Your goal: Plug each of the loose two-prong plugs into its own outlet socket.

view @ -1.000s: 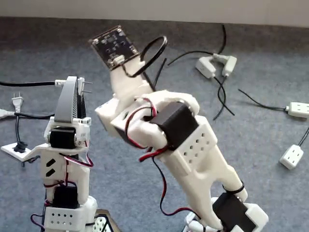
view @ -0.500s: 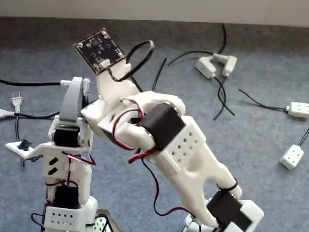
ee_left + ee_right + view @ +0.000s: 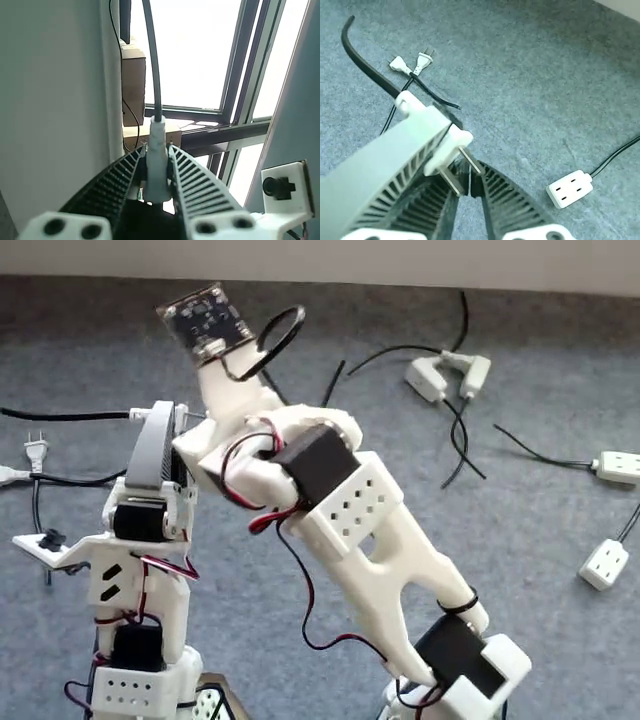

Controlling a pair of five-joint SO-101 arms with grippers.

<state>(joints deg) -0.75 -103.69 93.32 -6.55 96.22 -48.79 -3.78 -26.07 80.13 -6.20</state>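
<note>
Both closed: left jaws clamp a white plug (image 3: 156, 170), right jaws meet at its prongs (image 3: 470, 161), outlet (image 3: 569, 188) beyond.

The left arm (image 3: 140, 540) stands upright at the left side, its forearm vertical and its gripper (image 3: 156, 150) pointing forward and up. Its ribbed fingers (image 3: 117, 175) are clamped from both sides on a white plug (image 3: 156, 170). The right arm (image 3: 350, 530) stretches from the lower right up and across to the left, leaning over toward the left arm's raised tip. The right gripper (image 3: 469, 176) points downward, its two dark fingers (image 3: 507, 200) drawn together with only a slit between them.
</note>
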